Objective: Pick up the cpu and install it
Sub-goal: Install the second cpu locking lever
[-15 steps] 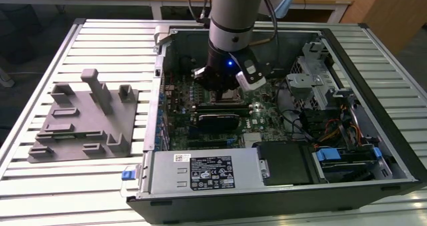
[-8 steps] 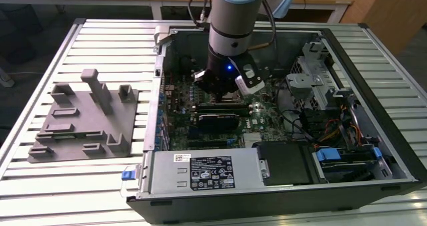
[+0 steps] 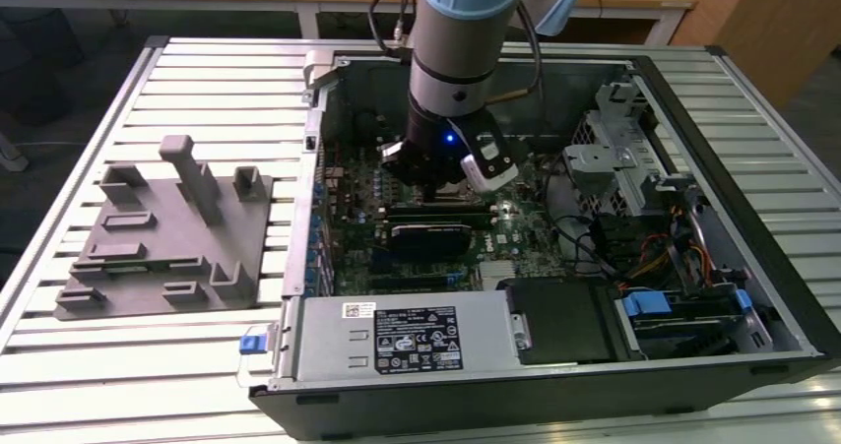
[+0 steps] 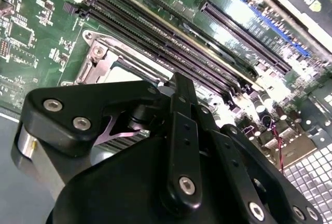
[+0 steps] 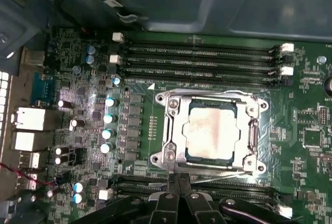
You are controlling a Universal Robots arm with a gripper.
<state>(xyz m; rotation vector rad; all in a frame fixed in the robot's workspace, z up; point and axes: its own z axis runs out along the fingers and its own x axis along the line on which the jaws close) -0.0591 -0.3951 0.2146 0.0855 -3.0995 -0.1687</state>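
Observation:
The cpu (image 5: pixel 212 130), a flat square chip with a silvery top, lies inside the metal socket frame (image 5: pixel 171 136) on the green motherboard (image 5: pixel 306 146). In the second wrist view a corner of the cpu (image 4: pixel 126 72) shows within the socket frame (image 4: pixel 96 54), just past the black fingers. My gripper (image 5: pixel 179 181) hangs a little above the board beside one edge of the socket, its fingers together and nothing between them. In the exterior view the gripper (image 3: pixel 442 182) is low inside the open computer case (image 3: pixel 775 296), over the board's middle.
Rows of black memory slots (image 5: pixel 199 58) run along both sides of the socket. A grey moulded tray (image 3: pixel 164 237) with upright posts sits on the slatted table at the exterior view's left. The power supply (image 3: pixel 401 341), drive bays (image 3: pixel 631 168) and cables crowd the case.

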